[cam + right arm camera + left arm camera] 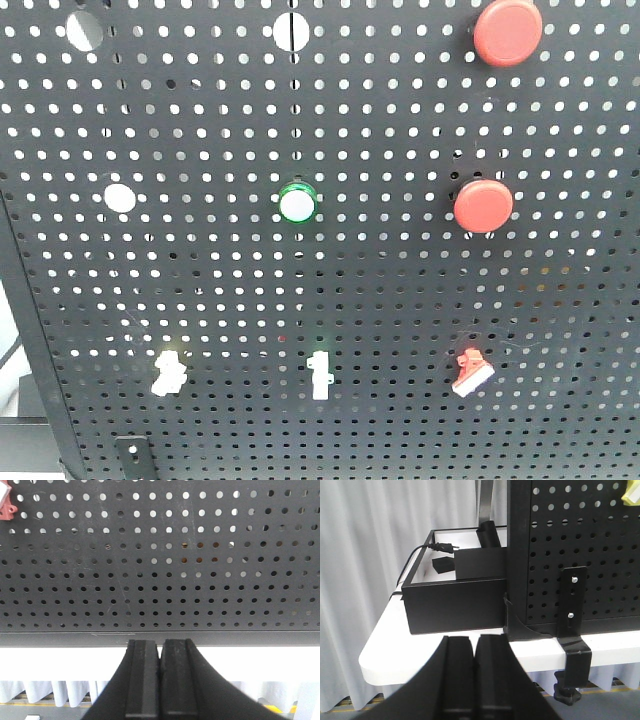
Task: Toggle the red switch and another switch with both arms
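perforated black pegboard (400, 300), small red switch (470, 370)

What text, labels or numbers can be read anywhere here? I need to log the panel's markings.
None can be read in any view.
The black perforated panel, round red push buttons, green-ringed round button, small red toggle switch and chunky white toggle switch show no markings.
The black box is plain too.
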